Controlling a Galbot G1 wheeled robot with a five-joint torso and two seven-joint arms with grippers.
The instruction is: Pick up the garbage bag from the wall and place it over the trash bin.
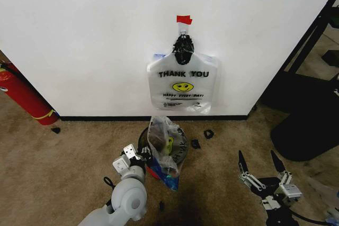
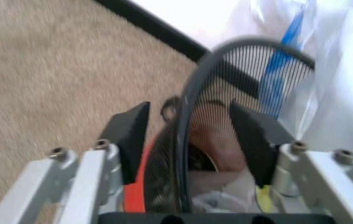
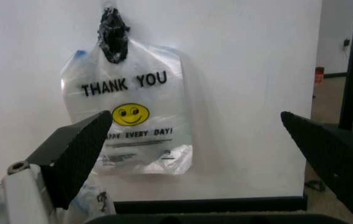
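Observation:
The crinkly garbage bag [image 1: 163,144] stands bunched in and over the round black mesh trash bin [image 1: 184,144] on the carpet below the wall [image 1: 79,35]. My left gripper [image 1: 143,155] is at the bin's left rim. In the left wrist view it [image 2: 189,112] is open, its fingers [image 2: 133,135] on either side of the mesh rim [image 2: 251,70], with the bag's blue handle [image 2: 282,65] just beyond. My right gripper [image 1: 257,156] hovers open to the right, facing the wall [image 3: 195,119].
A flat bundle of the same bags [image 1: 183,83] hangs on the wall under a black knot and red tape [image 1: 184,19]. A red fire extinguisher [image 1: 21,96] stands at the left. A large black rounded object [image 1: 307,130] and small black bits [image 1: 208,134] lie on the right.

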